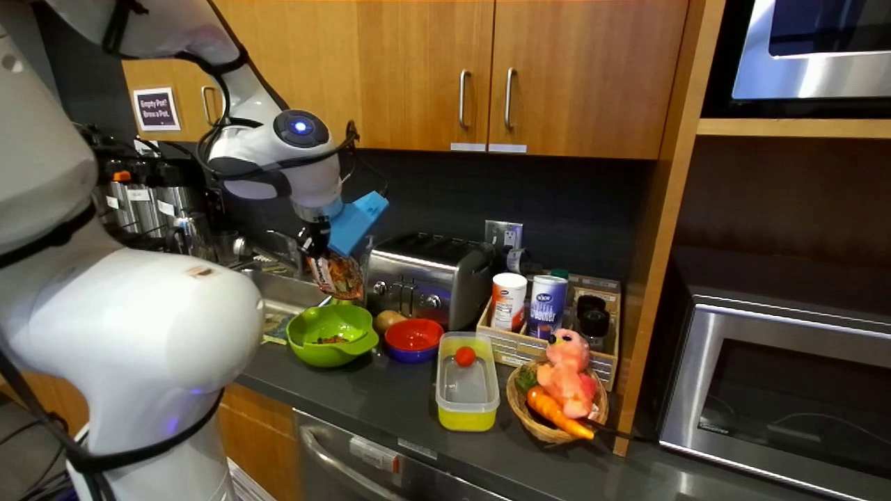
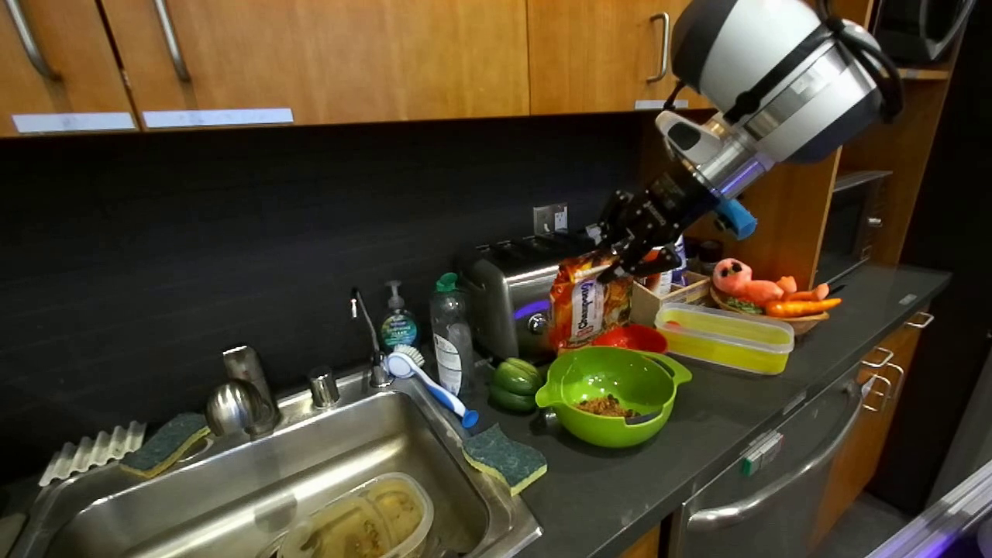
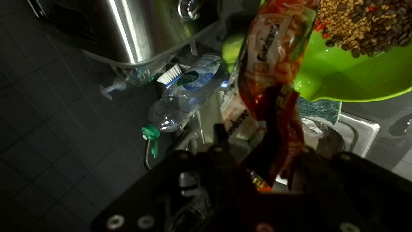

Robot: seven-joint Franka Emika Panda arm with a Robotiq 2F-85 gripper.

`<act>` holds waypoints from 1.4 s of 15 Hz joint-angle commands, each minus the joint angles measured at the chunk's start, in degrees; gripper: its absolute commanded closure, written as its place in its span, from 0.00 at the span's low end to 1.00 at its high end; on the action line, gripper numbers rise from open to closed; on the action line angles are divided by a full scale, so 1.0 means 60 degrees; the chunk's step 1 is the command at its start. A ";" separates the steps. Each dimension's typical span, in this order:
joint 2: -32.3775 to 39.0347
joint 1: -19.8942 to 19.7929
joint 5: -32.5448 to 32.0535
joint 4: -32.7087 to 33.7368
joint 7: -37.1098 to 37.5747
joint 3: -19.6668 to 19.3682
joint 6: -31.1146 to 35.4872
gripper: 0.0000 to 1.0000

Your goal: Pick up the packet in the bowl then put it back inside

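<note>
One claw (image 2: 603,254), tilted, grips the pkt (image 2: 587,310) by its top end & holds it up in the air; wrist view shows the crumpled end clamped too. Pkt is orange-red w/ a pale label strip, out of the bowl (image 2: 620,434), low end near the rim on the toaster side; can't tell if it's right over the bowl or a bit behind. Bowl = lime green, upright on the counter (image 2: 728,418), w/ a mix of dark beans (image 3: 392,35), tan grains (image 3: 339,27) & a few red bits (image 3: 318,25) in the bottom. Toaster (image 1: 400,282) stands just behind, red bowl (image 1: 416,334) (blue below) in front of it, beside the bowl. Next along, yellow tub (image 1: 468,417) w/ 1 red ball (image 1: 465,356) inside, then basket (image 1: 525,421) w/ pink plush (image 1: 567,376) & carrot (image 1: 546,407). Behind those, crate (image 1: 498,342) holds 2 canisters (image 1: 548,309) etc. Other way, in an exterior view: green pepper (image 2: 515,385) by the bowl, sponge (image 2: 508,456) at the sink (image 2: 434,457) edge, brush (image 2: 434,390) on the sink corner, clear bottle (image 2: 449,341) & soap (image 2: 399,329) at the back. Clear box (image 2: 387,504) w/ yellowish stuff sits in the sink.
</note>
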 commanded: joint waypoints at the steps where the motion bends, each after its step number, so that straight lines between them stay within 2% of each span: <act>1: 0.0145 -0.0103 0.0382 -0.0036 0.0013 -0.0067 -0.0290 0.88; 8: 0.0002 -0.0440 0.0316 0.0068 0.0017 0.0041 -0.0279 0.88; 13: 0.0383 -0.0567 0.0727 0.0130 -0.0134 -0.0053 -0.0602 0.88; 21: 0.0938 -0.1373 0.0785 0.0277 -0.0096 -0.0065 -0.1482 0.88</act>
